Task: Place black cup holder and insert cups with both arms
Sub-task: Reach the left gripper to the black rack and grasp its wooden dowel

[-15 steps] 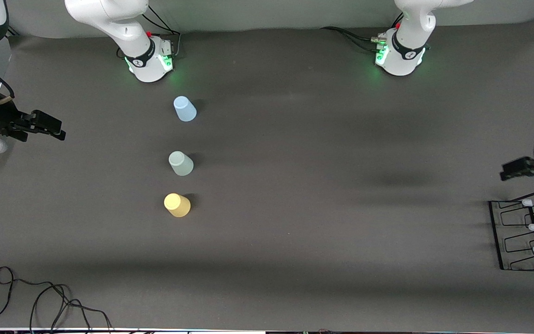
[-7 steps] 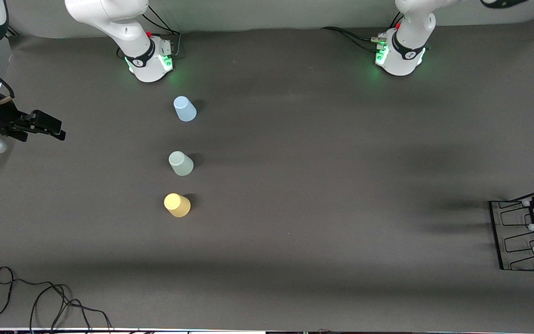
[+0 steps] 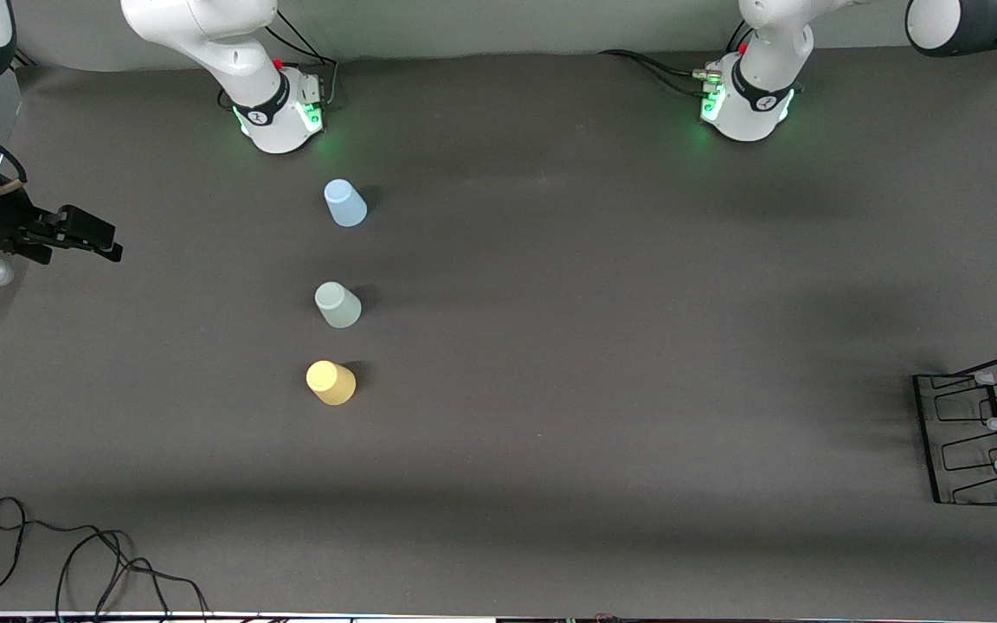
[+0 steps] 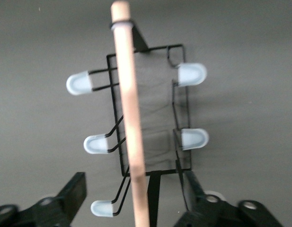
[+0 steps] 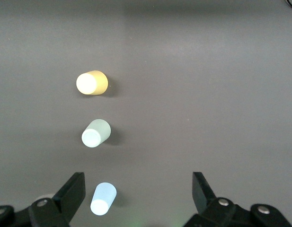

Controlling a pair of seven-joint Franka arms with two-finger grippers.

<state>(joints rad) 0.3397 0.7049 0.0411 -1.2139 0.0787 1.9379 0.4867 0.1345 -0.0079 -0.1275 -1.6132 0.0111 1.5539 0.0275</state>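
Straddling the wooden handle (image 4: 131, 118) of the black cup holder (image 3: 974, 441), which sits at the left arm's end of the table, the left gripper (image 4: 136, 208) has fingers wide, not gripping. Risk: an off-centre close could tip the rack. Right gripper (image 5: 136, 198) waits spread wide above the cups (image 3: 338, 303). No legible writing.

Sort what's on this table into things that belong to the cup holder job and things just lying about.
Part of the job:
black cup holder, at the left arm's end of the table
blue cup
green cup
yellow cup
left hand, open astride the holder's wooden handle
right hand, open, waiting

Just lying about:
loose black cable at the table's near edge
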